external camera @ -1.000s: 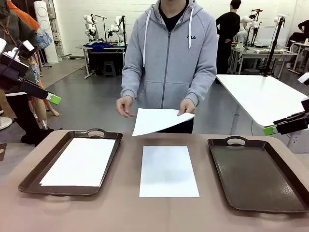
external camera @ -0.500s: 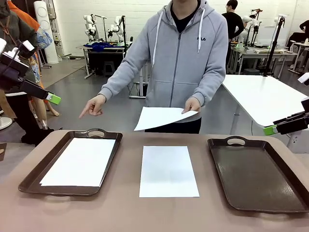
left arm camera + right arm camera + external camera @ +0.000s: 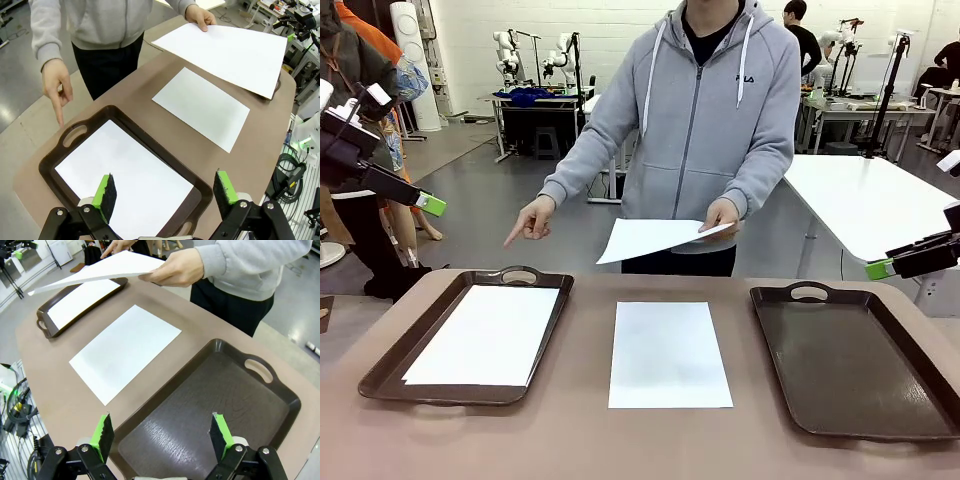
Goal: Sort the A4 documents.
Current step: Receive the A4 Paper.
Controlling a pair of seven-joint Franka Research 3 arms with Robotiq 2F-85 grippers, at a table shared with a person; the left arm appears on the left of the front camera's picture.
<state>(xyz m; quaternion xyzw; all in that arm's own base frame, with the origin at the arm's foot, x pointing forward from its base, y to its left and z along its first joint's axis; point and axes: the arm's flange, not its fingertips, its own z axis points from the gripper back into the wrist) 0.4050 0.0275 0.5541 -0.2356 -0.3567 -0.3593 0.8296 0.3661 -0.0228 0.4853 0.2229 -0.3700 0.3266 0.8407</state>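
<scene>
The left gripper [image 3: 165, 188], jaws wide apart, looks down on the left tray [image 3: 388, 368] at the left edge of the table [image 3: 570, 440]. One A4 sheet [image 3: 485, 333] lies in it, and the person's hand [image 3: 532, 217] points there. A second sheet [image 3: 669, 353] lies flat mid-table; a third sheet [image 3: 655, 238] is held above the far edge. The right gripper [image 3: 161, 433], jaws also apart, overlooks the bare right tray [image 3: 850, 360]. Lifting the flat sheet likely means sliding it past the near edge first.

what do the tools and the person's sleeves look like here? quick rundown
Left tool and right tool: black two-finger linkages with bolted joints, bright green pads at the tips. Person: grey zip hoodie with white drawstrings and a small chest logo; long sleeves ending in ribbed cuffs.
</scene>
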